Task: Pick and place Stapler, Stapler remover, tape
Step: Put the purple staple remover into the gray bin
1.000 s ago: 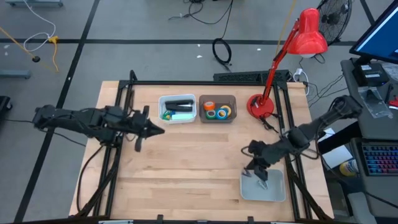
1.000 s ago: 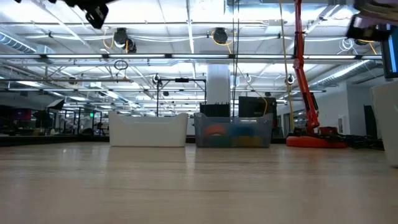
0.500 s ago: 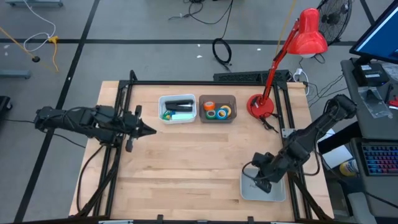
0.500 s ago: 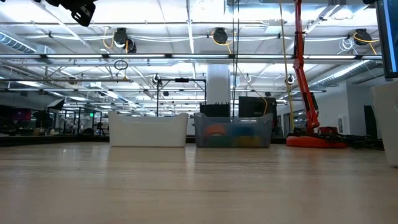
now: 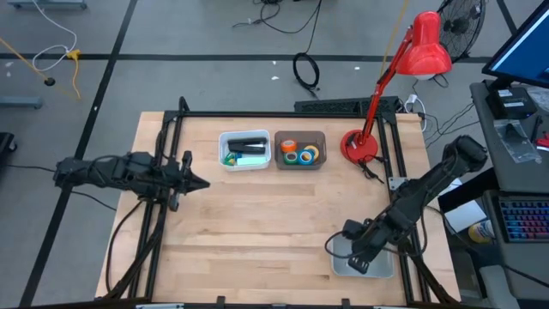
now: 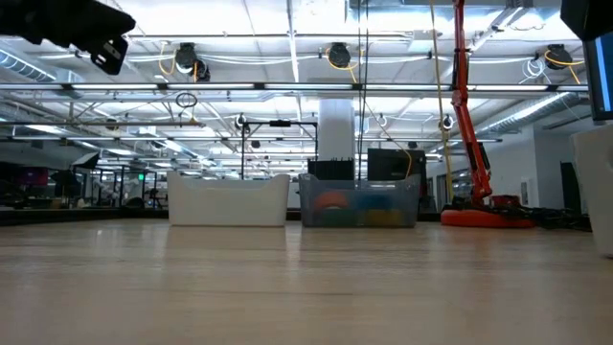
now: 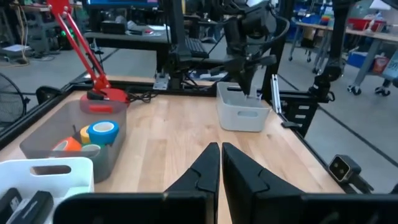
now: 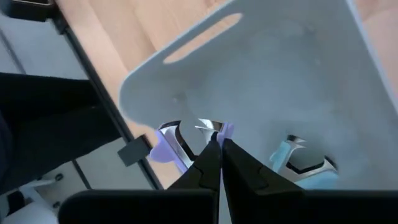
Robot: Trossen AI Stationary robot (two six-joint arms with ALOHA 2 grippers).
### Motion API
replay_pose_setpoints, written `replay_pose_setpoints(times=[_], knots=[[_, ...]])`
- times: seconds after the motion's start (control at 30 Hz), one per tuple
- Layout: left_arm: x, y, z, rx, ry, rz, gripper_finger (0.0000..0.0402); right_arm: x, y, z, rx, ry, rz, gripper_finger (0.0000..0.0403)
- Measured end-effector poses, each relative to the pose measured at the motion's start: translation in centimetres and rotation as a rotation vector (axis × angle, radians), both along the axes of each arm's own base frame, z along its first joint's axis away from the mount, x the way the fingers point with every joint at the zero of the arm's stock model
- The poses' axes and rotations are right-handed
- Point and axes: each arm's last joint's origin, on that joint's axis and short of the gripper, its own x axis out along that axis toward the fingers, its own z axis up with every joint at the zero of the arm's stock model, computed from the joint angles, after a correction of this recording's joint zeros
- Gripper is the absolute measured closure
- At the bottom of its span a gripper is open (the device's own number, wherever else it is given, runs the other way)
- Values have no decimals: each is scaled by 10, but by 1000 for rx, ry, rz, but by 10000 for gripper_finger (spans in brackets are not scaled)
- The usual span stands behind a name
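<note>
The right gripper (image 8: 219, 144) is down in the pale bin (image 5: 377, 266), jaws closed on the purple staple remover (image 8: 168, 146). The left gripper (image 7: 220, 149) hovers closed and empty; the tape rolls (image 5: 301, 153) lie ahead of it in the brown bin (image 5: 319, 136).

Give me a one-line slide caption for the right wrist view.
Right gripper shut on a purple-handled staple remover inside the pale grey bin, a second, blue-handled one lying beside it.
</note>
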Motion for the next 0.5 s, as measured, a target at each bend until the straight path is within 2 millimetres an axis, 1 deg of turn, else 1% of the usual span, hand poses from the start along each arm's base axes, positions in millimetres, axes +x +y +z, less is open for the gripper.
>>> replay_pose_setpoints(times=[0.23, 0.4, 0.5], knots=[[-13, 1, -15, -10, -33, 1, 382, 10, 8, -16, -13, 33, -38, 403], [-23, 2, -20, -24, -15, 2, 382, 15, 12, -30, -42, 85, -70, 403], [-30, 3, -21, -25, -25, 2, 382, 17, 11, -33, -67, 76, -90, 403]])
